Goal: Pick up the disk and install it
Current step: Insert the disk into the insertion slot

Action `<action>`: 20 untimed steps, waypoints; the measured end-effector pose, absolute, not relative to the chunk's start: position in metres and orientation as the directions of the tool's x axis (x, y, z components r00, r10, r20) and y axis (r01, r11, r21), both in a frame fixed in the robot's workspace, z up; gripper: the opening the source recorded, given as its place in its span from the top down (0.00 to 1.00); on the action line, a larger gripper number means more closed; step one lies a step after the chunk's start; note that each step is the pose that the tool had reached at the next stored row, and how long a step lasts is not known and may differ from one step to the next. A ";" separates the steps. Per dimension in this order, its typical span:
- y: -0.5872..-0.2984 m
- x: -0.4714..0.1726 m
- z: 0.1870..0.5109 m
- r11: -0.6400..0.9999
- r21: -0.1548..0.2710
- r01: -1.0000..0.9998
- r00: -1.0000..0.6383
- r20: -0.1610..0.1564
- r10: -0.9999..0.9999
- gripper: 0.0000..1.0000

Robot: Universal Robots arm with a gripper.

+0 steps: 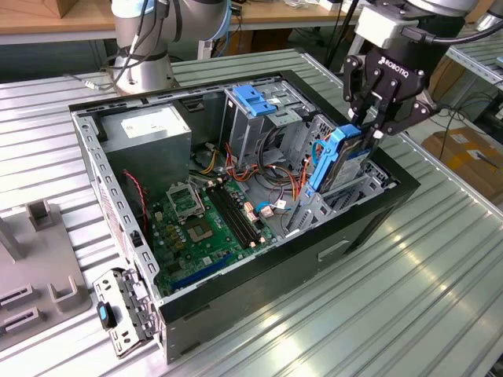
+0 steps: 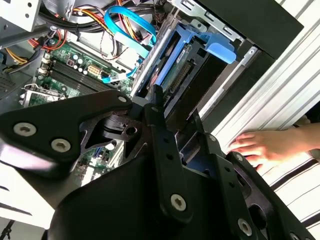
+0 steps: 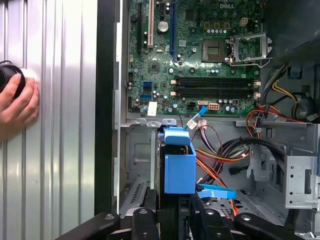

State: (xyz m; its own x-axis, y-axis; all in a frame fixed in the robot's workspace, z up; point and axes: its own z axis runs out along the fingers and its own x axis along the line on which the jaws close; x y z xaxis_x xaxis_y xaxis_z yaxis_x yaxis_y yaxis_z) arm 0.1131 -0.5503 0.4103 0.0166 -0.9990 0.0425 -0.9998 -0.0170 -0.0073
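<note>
Black angular hand around flat, upright, blue-railed metal disk.

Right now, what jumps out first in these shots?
The black gripper clamps the disk, standing on edge with its blue rail, at the open computer case's end on the exterior view's right. The green motherboard lies bare on the case floor. In both wrist views a person's hand rests on the ribbed table beside the case.
</note>
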 end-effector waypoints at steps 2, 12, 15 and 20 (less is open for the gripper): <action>-0.550 0.113 0.404 -0.017 -0.007 -1.000 0.017 0.042 -0.999 0.65; -0.550 0.113 0.378 -0.017 -0.007 -1.000 0.017 0.043 -0.999 0.65; -0.550 0.113 0.372 -0.017 -0.007 -1.000 0.017 0.043 -0.999 0.65; -0.550 0.113 0.363 -0.017 -0.007 -1.000 0.017 0.043 -0.999 0.65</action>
